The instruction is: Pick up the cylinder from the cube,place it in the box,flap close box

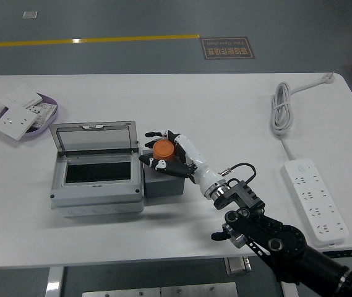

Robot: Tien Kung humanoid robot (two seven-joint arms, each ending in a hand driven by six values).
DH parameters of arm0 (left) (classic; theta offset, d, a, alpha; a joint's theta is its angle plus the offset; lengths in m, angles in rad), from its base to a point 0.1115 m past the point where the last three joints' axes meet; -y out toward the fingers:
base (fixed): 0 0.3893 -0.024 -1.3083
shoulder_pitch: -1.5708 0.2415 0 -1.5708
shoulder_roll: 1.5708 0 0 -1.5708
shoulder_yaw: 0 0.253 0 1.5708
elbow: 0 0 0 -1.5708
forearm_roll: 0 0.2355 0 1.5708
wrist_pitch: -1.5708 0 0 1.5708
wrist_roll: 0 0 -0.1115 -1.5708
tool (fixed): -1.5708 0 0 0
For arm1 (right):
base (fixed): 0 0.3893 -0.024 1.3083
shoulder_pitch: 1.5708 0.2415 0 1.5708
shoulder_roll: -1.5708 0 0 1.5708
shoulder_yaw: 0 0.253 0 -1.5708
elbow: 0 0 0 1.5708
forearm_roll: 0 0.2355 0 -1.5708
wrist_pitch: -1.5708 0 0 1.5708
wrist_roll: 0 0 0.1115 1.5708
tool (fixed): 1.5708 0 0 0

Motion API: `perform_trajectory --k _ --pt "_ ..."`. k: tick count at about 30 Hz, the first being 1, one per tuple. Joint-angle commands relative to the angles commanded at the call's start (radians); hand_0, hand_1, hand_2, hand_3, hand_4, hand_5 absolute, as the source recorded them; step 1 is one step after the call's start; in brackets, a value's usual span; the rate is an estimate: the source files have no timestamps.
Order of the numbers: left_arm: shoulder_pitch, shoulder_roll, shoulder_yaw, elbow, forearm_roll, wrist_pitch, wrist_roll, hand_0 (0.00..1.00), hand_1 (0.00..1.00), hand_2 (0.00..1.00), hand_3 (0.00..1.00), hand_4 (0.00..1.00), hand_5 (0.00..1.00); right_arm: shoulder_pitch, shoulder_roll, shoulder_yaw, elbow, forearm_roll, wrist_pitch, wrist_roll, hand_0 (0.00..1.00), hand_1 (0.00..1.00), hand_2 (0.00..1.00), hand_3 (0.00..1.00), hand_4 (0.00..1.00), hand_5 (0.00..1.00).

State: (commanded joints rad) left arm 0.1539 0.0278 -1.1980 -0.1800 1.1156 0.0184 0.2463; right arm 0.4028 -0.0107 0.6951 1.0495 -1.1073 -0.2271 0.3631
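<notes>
right hand (165,153): fingers curled around orange cylinder (163,149); above dark cube (163,179); box (95,179) open

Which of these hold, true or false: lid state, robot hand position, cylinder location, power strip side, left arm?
1. The grey box has its lid raised. True.
2. The right robot hand is around the orange cylinder. True.
3. The cylinder is inside the box. False: it is over the dark cube, beside the box.
4. The white power strip lies left of the box. False: it is at the right.
5. The left arm is reaching in. False: it is out of view.
</notes>
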Motion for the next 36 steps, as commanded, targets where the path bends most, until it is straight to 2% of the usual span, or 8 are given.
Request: perform_trajectory --k 5,6,11,12,17,18,35,36 --pt "-0.001 0.0 -0.001 0.0 0.002 0.0 -0.001 0.923 0.852 0.854 0.951 0.002 0.002 0.002 0.001 -0.002 -0.003 0.003 -0.003 -0.001 0.648 0.662 0.597 0.664 0.91 0.304" --pt "-0.002 0.0 -0.002 0.0 0.005 0.0 0.0 0.923 0.852 0.854 0.951 0.002 0.002 0.004 0.001 -0.002 -0.003 0.005 -0.002 -0.001 0.625 0.653 0.577 0.619 0.839 0.214" --pt "-0.006 -0.002 -0.007 0.0 0.012 -0.001 0.001 0.923 0.852 0.854 0.951 0.002 0.002 0.01 0.001 -0.002 -0.004 0.005 -0.001 -0.004 0.625 0.653 0.577 0.619 0.839 0.214" --pt "-0.007 -0.002 -0.007 0.0 0.013 -0.001 0.0 0.923 0.852 0.854 0.951 0.002 0.002 0.011 0.001 -0.003 -0.004 0.004 -0.001 -0.004 0.614 0.639 0.575 0.612 0.649 0.046" --pt "-0.006 0.001 -0.012 0.0 0.033 -0.004 0.005 0.923 0.852 0.854 0.951 0.002 0.002 0.016 0.0 -0.015 -0.005 0.001 0.0 -0.007 0.614 0.639 0.575 0.612 0.649 0.046" --pt "-0.005 0.002 -0.014 0.0 0.038 -0.004 0.006 0.923 0.852 0.854 0.951 0.002 0.002 0.017 0.0 -0.018 -0.005 0.0 0.001 -0.007 0.654 0.631 0.55 0.612 0.489 0.002" --pt "-0.008 0.003 -0.013 0.0 0.041 -0.002 0.001 0.923 0.852 0.854 0.951 0.002 0.002 0.019 0.004 -0.027 -0.006 0.013 0.001 0.01 0.702 0.612 0.521 0.577 0.445 0.002" --pt "-0.008 0.003 -0.013 0.0 0.04 -0.002 0.001 0.923 0.852 0.854 0.951 0.002 0.002 0.02 0.003 -0.027 -0.006 0.016 0.0 0.011 0.626 0.578 0.489 0.536 0.151 0.002"
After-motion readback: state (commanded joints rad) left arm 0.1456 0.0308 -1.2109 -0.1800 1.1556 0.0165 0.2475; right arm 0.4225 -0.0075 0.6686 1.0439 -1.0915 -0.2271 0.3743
